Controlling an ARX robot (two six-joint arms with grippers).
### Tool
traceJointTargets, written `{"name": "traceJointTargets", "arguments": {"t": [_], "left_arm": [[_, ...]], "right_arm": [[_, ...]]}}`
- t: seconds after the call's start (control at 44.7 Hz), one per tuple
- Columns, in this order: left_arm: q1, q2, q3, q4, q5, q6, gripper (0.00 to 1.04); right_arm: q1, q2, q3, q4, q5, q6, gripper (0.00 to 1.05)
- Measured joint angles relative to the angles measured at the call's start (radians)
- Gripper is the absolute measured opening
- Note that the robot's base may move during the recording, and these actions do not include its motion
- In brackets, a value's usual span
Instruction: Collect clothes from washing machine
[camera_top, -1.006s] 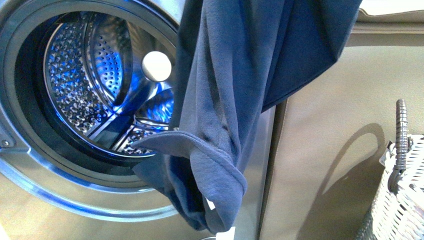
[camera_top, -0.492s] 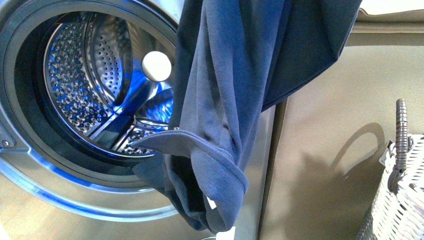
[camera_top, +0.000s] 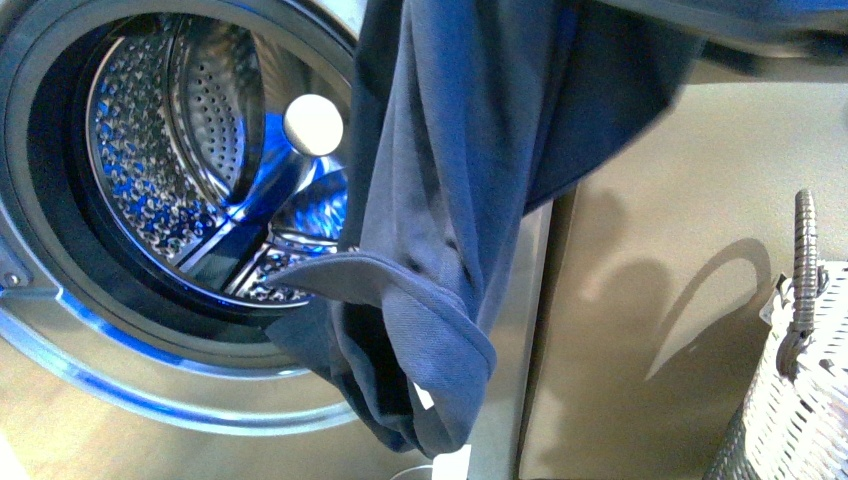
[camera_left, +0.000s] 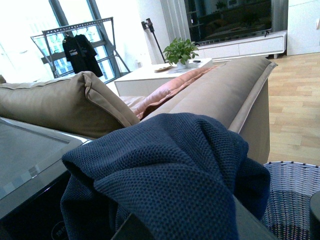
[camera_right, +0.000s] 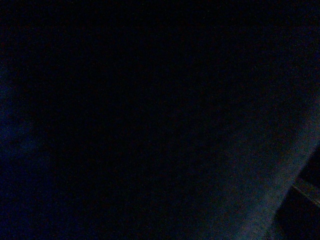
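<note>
The clothes (camera_top: 450, 170), a limp navy garment, hang from above the top of the front view. They drape over the right side of the washing machine's (camera_top: 60, 330) open porthole, and a folded hem (camera_top: 420, 330) reaches low. The perforated steel drum (camera_top: 170, 150) behind shows no other fabric. In the left wrist view the same knit fabric (camera_left: 170, 170) is bunched over my left gripper, which is shut on it. Only grey edges of its fingers (camera_left: 250, 227) show beneath the cloth. The right wrist view is dark, and a blurred arm appears at the top right of the front view.
A woven white-grey basket (camera_top: 800, 400) with an upright handle stands at the lower right, and its rim (camera_left: 295, 195) shows in the left wrist view. A beige sofa back (camera_top: 680, 300) stands right of the machine. A wooden floor (camera_left: 295, 115) lies beyond.
An arm has come in and now blurs across the top right corner. The hanging hem has barely shifted, and a white tag shows more at the bottom.
</note>
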Motion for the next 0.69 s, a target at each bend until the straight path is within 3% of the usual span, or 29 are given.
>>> {"name": "traceJointTargets", "arguments": {"t": [0.335, 0.514, 0.693], "left_arm": [[0.000, 0.000, 0.000, 0.000, -0.001, 0.002, 0.11], [0.000, 0.000, 0.000, 0.000, -0.001, 0.003, 0.11], [0.000, 0.000, 0.000, 0.000, 0.000, 0.003, 0.11]], "right_arm": [[0.098, 0.053, 0.046, 0.044, 0.014, 0.021, 0.97], [0.127, 0.049, 0.023, 0.212, -0.018, 0.151, 0.97], [0.128, 0.063, 0.015, 0.353, 0.029, 0.267, 0.97]]}}
